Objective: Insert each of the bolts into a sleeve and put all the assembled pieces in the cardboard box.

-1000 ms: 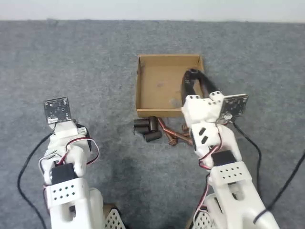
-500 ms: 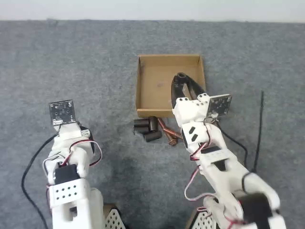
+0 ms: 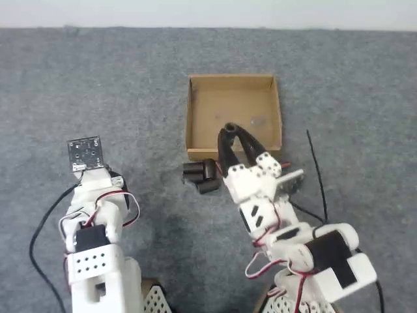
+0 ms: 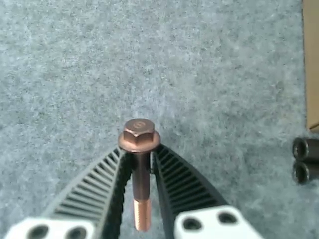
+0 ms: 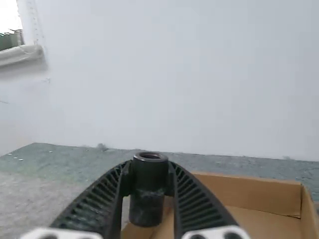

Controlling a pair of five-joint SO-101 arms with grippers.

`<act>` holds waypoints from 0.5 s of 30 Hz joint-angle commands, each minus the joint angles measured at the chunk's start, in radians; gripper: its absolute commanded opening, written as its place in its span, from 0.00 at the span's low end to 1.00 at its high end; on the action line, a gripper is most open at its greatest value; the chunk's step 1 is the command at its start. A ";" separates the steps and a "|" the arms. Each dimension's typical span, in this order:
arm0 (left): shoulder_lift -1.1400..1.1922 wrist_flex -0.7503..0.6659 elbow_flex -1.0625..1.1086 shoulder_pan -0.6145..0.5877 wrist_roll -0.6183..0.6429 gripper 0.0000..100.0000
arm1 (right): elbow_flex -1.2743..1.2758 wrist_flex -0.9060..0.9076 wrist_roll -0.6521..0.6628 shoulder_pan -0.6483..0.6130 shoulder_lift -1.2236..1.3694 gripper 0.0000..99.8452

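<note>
- Copper-coloured hex-head bolt (image 4: 140, 138): clamped by its shank in the left gripper (image 4: 141, 152), head clear of the fingertips, above the grey carpet (image 4: 75, 59).
- Black cylindrical sleeve (image 5: 147, 194): pinched in the right gripper (image 5: 148, 169), over the near side of the open brown cardboard box (image 3: 233, 80).
- Cluster of loose black sleeves (image 3: 201, 175): on the carpet, just outside the box's near wall.

Clamped bolt (image 4: 141, 169); clamped, seemingly upright sleeve (image 5: 148, 184)
</note>
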 commanded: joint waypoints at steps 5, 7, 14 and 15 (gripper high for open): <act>-0.035 -0.051 -0.016 0.008 -0.008 0.01 | 0.124 -0.148 0.021 -0.012 0.002 0.01; -0.035 -0.068 -0.005 0.008 -0.008 0.01 | 0.124 -0.157 0.021 -0.005 0.010 0.01; -0.035 -0.121 -0.002 0.009 -0.003 0.01 | 0.127 -0.168 0.021 -0.051 0.097 0.01; -0.035 -0.152 -0.001 0.012 -0.003 0.01 | 0.127 -0.168 0.021 -0.059 0.105 0.01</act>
